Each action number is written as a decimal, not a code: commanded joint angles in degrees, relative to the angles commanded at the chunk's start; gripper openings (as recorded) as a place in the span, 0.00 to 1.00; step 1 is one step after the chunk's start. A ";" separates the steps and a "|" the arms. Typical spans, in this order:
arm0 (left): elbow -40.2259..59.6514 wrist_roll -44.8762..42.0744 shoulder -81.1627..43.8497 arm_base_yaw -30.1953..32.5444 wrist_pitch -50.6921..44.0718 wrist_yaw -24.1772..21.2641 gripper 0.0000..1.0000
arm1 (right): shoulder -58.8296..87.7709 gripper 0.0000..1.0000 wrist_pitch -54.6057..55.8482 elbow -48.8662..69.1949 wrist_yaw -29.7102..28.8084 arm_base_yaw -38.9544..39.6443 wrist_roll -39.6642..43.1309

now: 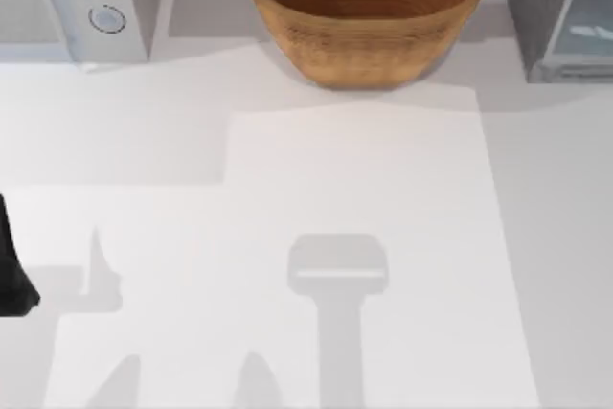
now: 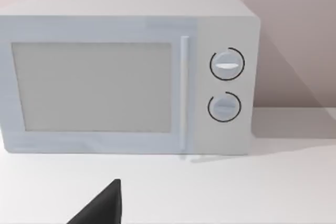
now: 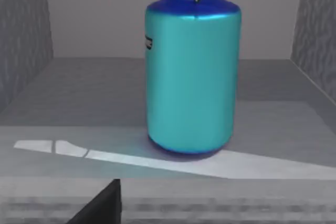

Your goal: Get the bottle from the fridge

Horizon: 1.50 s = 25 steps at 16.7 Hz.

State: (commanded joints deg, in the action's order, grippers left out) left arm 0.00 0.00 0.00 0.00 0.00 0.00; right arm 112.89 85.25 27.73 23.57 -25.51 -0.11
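The bottle (image 3: pixel 193 72) stands upright on the floor of the fridge (image 1: pixel 556 11) compartment in the right wrist view, a smooth, glossy turquoise cylinder with rounded shoulders, a deep blue band at its neck and base, and a dark cap at the very top edge. A small pale label sits on its side near the shoulder; any writing on it is too small to read. The compartment around it has dark grey speckled side walls (image 3: pixel 23 40), a plain grey back wall and a flat grey floor, with a pale bright streak lying across the floor just in front of the bottle. A dark wedge of the right gripper (image 3: pixel 102 205) pokes in at the bottom of that view, short of the bottle; whether its fingers are spread or pressed together cannot be told.

From above, the fridge is a dark speckled box at the table's far right corner, with a pale bluish glassy door panel (image 1: pixel 586 35) in a light frame. A woven wicker bowl (image 1: pixel 366 11), round and ribbed, sits at the far middle of the white table (image 1: pixel 383 237). A light grey microwave (image 2: pixel 126 74) with a matte door panel, a slim vertical handle and two round knobs (image 2: pixel 227 64) stands at the far left. The left arm (image 1: pixel 11 275) is parked at the table's left edge, a dark shape; its finger state cannot be told
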 joint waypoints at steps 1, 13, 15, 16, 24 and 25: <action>0.00 0.00 0.00 0.00 0.00 0.00 1.00 | 2.07 1.00 -1.93 4.53 -1.27 1.20 0.00; 0.00 0.00 0.00 0.00 0.00 0.00 1.00 | 12.54 1.00 -14.43 27.51 -9.08 8.84 -0.16; 0.00 0.00 0.00 0.00 0.00 0.00 1.00 | 13.24 1.00 -15.07 28.48 -9.19 9.04 -0.15; 0.00 0.00 0.00 0.00 0.00 0.00 1.00 | 14.05 1.00 -15.76 29.86 -9.35 9.23 -0.13; 0.00 0.00 0.00 0.00 0.00 0.00 1.00 | 20.72 1.00 -23.29 44.25 -11.25 11.07 -0.06; 0.00 0.00 0.00 0.00 0.00 0.00 1.00 | 20.72 1.00 -23.29 44.25 -11.25 11.07 -0.06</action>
State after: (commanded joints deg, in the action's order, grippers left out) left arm 0.00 0.00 0.00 0.00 0.00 0.00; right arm 133.61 61.96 71.98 12.32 -14.44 -0.17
